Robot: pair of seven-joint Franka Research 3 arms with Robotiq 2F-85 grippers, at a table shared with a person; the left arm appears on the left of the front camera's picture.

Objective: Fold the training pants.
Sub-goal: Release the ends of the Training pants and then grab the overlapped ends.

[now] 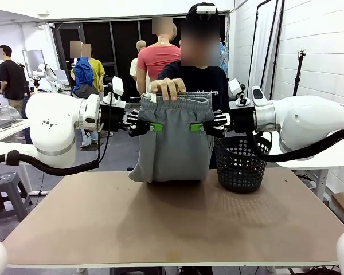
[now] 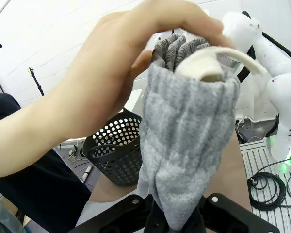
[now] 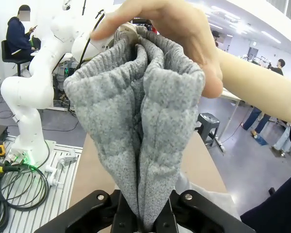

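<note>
The light grey training pants [image 1: 173, 143] hang folded above the far side of the table, their lower fold resting on the tabletop. My left gripper [image 1: 152, 126] is shut on their left edge and my right gripper [image 1: 196, 126] is shut on their right edge, both just below the waistband. A person's hand [image 1: 168, 87] holds the gathered waistband from above. In the left wrist view the grey fabric [image 2: 184, 145] rises from between the jaws to the person's hand [image 2: 116, 82]. The right wrist view shows the bunched cloth [image 3: 140, 126] pinched between the jaws, with the hand [image 3: 179, 29] on top.
A black mesh basket [image 1: 241, 163] stands on the table at the back right, close to the right arm. The brown tabletop [image 1: 172, 223] lies bare in front of the pants. The person stands at the far edge; other people are farther off.
</note>
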